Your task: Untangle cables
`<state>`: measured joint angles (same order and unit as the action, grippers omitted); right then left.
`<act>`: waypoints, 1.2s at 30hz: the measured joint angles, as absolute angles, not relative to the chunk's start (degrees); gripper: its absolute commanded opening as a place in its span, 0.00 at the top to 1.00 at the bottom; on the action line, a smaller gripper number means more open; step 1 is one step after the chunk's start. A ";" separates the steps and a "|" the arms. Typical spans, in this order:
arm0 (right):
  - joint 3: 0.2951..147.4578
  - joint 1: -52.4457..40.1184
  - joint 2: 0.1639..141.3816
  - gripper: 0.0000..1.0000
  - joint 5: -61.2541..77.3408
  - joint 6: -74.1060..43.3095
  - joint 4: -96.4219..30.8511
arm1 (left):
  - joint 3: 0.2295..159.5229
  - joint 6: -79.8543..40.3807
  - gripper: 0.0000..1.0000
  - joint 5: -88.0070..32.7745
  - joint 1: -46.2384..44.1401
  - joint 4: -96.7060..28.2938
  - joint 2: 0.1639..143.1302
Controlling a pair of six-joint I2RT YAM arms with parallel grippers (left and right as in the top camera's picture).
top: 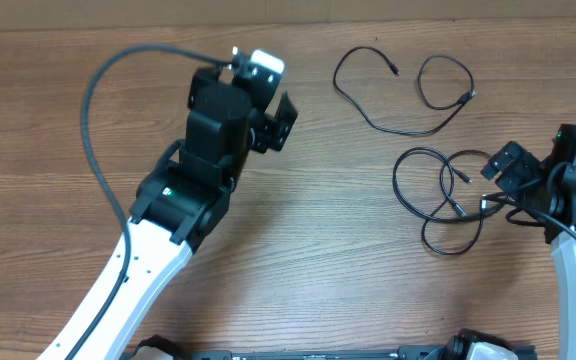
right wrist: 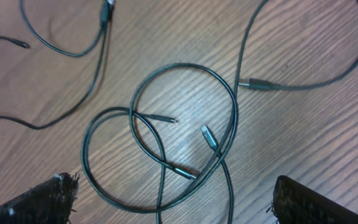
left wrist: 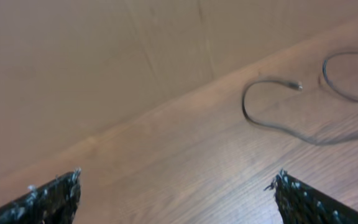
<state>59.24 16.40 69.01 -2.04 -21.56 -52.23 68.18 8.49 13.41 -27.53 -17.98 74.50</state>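
- The left pincer (left wrist: pixel 179 180) hangs with its 2 fingers spread wide and nothing between them. It is tilted toward the far edge of the table (left wrist: pixel 166 143) and is moving fast.
- Ahead of it and off to its right lies 1 loose cable (top: pixel 413 133), well apart from the others. I would leave that one alone.
- The tangle (right wrist: pixel 219 160) sits just ahead of the right pincer's fingertips. Its loops are laid across each other, and a plug end (right wrist: pixel 210 137) rests inside the biggest loop. It looks like overlaps rather than a tight knot, though I cannot tell for certain.
- The right pincer (right wrist: pixel 176 182) gapes open too, holding nothing.
- To do this step well, I think it should close on 1 strand only, near that free plug and away from any crossing where 2 strands would be pinched. Then it should draw the strand slowly back toward itself, away from the loose cable.
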 measured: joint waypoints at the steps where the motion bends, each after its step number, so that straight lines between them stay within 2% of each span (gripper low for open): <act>1: 59.24 16.40 69.63 0.00 -2.15 -21.61 -52.45 | 66.41 8.43 0.00 12.10 -26.81 -16.82 74.61; 7: 59.24 16.40 76.34 0.00 -2.50 -30.20 -53.82 | 63.44 5.80 0.00 7.62 -26.17 -11.51 74.81; 13: 59.24 16.40 87.50 0.00 -2.55 -44.34 -53.65 | 63.42 -1.74 0.00 4.03 -26.15 -14.33 75.02; 20: 59.13 16.47 95.92 0.00 -1.83 -53.34 -42.11 | 63.40 -5.39 0.00 1.85 -26.15 -18.76 75.18; 24: 59.02 16.86 97.65 0.00 0.49 -55.48 -35.29 | 63.40 -5.91 0.00 1.41 -26.15 -20.36 75.29; 36: 59.02 19.05 98.10 0.00 0.84 -56.66 -40.01 | 63.40 -6.07 0.00 1.04 -26.15 -21.12 75.29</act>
<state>59.02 19.05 98.10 0.84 -56.66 -40.01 63.40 -6.07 1.04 -26.15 -21.12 75.29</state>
